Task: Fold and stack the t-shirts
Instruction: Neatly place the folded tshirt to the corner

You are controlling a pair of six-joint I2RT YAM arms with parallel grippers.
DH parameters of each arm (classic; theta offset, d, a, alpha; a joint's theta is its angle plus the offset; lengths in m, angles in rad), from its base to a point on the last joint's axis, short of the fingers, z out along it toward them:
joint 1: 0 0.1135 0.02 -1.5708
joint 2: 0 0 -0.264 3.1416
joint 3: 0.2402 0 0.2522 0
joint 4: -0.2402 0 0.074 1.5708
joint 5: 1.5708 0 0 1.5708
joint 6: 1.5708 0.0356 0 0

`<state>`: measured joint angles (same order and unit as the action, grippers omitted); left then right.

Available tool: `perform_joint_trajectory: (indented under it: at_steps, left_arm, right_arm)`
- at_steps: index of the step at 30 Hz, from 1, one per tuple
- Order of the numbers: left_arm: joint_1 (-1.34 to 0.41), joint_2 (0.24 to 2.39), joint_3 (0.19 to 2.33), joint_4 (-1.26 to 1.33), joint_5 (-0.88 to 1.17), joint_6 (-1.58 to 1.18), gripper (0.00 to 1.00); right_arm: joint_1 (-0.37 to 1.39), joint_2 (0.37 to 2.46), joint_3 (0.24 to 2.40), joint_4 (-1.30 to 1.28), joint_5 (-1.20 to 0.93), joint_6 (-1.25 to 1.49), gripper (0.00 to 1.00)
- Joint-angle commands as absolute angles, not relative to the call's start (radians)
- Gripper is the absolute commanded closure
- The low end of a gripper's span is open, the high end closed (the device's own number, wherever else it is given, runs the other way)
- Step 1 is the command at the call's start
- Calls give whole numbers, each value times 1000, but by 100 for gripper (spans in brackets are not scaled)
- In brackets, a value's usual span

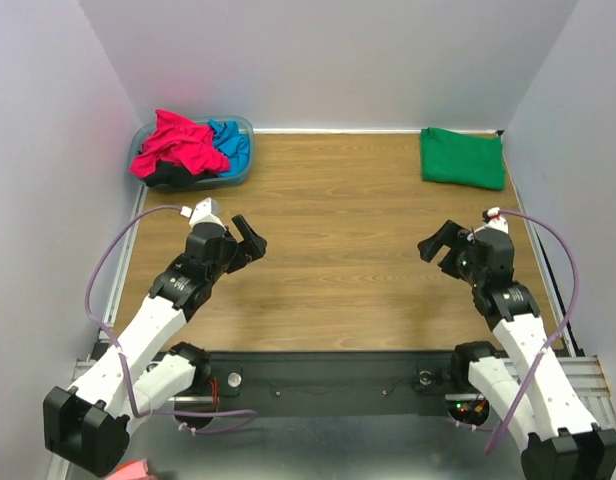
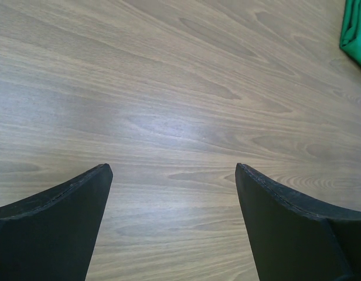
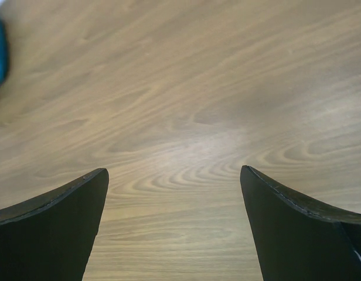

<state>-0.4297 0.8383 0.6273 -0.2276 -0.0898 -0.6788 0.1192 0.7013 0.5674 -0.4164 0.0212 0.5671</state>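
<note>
Top view, green shirt [image 1: 462, 157]: folded flat in the far right corner, likely the start of the stack.
Top view, tub [image 1: 243, 172]: far left, with the pink shirt [image 1: 178, 145], blue shirt [image 1: 231, 140] and black shirt [image 1: 168, 177] heaped inside, not folded yet.
Top view, left gripper [image 1: 250, 238] and right gripper [image 1: 438, 243]: both wide open and holding nothing, above the bare table [image 1: 338, 250].
Left wrist view: jaws apart, only wood between them, and the green shirt's edge far off.
Right wrist view: jaws apart, only wood below.
</note>
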Motion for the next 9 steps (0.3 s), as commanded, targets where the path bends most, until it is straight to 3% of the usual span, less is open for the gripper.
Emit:
perform_joint_trajectory:
  at_steps: [1, 9]
  left_arm:
    - [-425, 793, 624, -210, -124, -695, 2]
    - [-425, 718, 597, -232, -133, -721, 2]
  right_arm:
    - [120, 644, 591, -364, -29, 594, 0]
    - [120, 606, 545, -380, 58, 594, 0]
